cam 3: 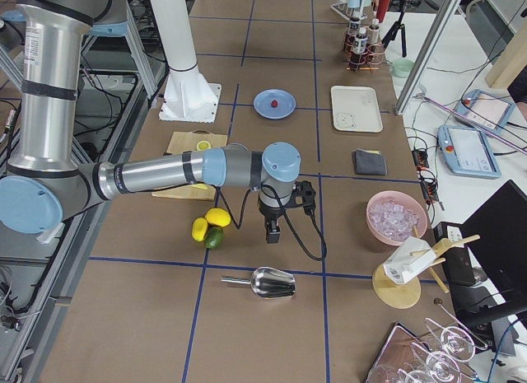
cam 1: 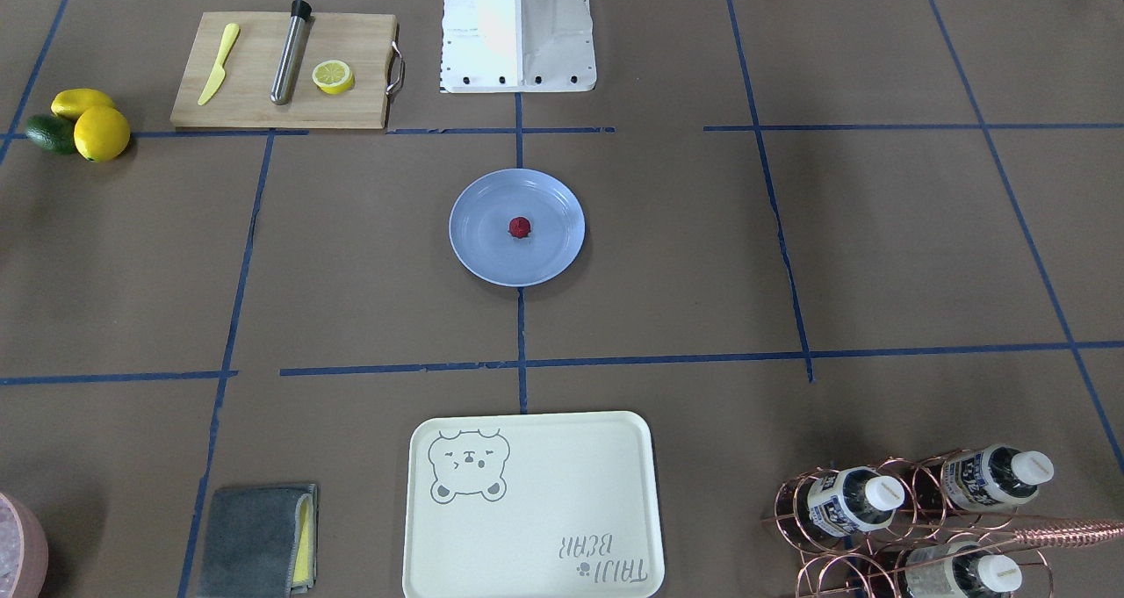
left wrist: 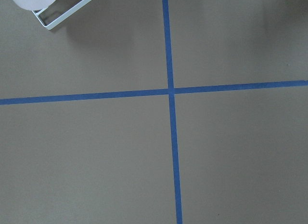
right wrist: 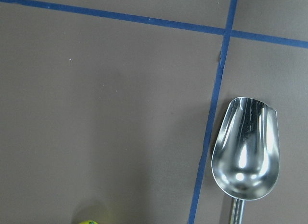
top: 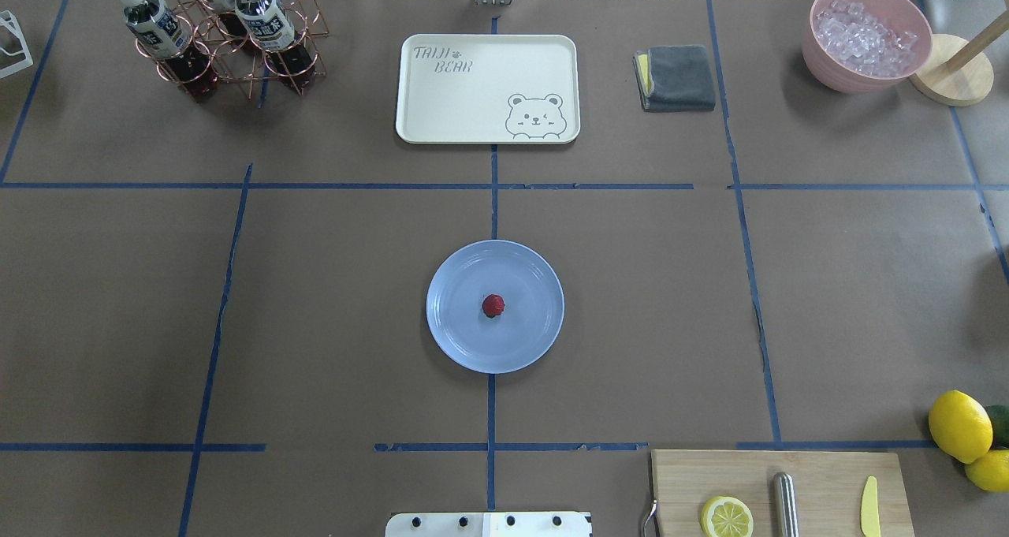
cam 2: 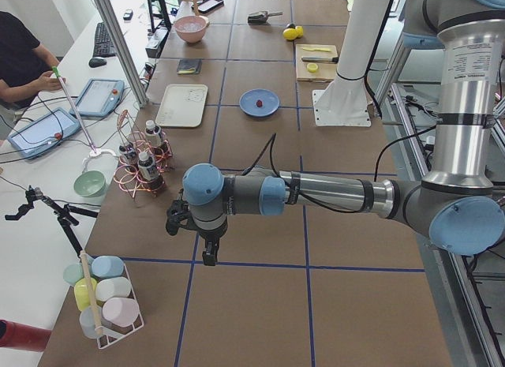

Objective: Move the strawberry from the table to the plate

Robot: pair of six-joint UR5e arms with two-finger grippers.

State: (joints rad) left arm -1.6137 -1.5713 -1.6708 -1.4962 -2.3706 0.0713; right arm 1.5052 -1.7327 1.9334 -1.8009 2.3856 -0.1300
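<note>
The small dark-red strawberry [cam 1: 520,226] [top: 493,305] lies in the middle of the round light-blue plate [cam 1: 487,251] [top: 532,328] at the centre of the brown-paper table [cam 1: 878,247] [top: 851,300]. Neither gripper is near it. Only the side views show them. The near arm in the exterior left view holds my left gripper [cam 2: 209,255] above bare table far from the plate [cam 2: 269,98]. My right gripper [cam 3: 272,232] hangs over the table beside the lemons, above a metal scoop [cam 3: 272,282] [right wrist: 246,147]. I cannot tell whether either is open or shut.
A wooden cutting board [top: 820,482] holds a lemon half [top: 727,516], a steel rod and a yellow knife. Lemons [top: 959,425] lie beside it. Across the table stand a cream bear tray [top: 487,87], a wire bottle rack [top: 221,32], a grey cloth [top: 676,77] and an ice bowl [top: 865,36]. A person [cam 2: 20,59] sits by the table.
</note>
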